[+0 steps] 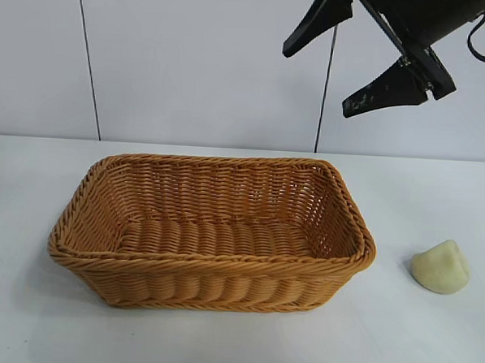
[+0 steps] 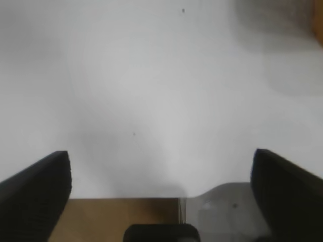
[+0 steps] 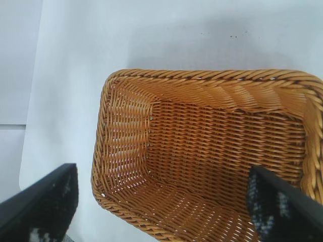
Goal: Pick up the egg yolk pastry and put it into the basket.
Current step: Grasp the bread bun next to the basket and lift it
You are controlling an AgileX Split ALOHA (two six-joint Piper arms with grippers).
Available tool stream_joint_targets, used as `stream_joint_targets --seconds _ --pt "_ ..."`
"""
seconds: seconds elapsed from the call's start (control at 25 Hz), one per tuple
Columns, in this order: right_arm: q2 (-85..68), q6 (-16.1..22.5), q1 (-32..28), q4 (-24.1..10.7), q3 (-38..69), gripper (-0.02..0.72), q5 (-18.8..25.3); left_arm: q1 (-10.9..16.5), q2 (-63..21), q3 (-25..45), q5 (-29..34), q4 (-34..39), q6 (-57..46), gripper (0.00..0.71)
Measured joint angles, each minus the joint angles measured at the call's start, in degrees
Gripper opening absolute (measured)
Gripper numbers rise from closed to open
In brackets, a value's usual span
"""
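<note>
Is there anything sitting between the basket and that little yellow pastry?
No. In the exterior view only bare white table lies between the basket and the egg yolk pastry.

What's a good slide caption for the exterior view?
Open right gripper raised above empty basket; egg yolk pastry waits beside it.

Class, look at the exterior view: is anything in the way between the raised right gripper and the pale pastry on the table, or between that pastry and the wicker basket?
Nothing visible blocks either path. The right gripper hangs with jaws open above the basket, with only air between it and the small pale cream-yellow pastry lump. Bare white table separates the pastry from the orange-tan woven wicker basket, which is empty.
</note>
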Motion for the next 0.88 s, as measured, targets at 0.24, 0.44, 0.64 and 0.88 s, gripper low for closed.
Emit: stream_joint_targets --seconds 0.24,0.44,0.64,0.88 --pt "0.0 0.0 0.0 0.0 0.0 0.645 0.0 0.0 -17.81 13.18 -3.74 0.05 0.0 0.692" --pt "0.0 0.0 0.0 0.0 0.0 0.645 0.0 0.0 -31.25 20.84 -7.44 0.05 0.0 0.692" --pt "0.0 0.0 0.0 -0.07 0.0 0.645 0.05 0.0 -42.01 21.53 -7.93 -0.73 0.0 0.692" --pt "0.0 1.77 0.0 -8.18 0.0 0.645 0.7 0.0 -54.51 21.53 -8.01 -1.25 0.0 0.692"
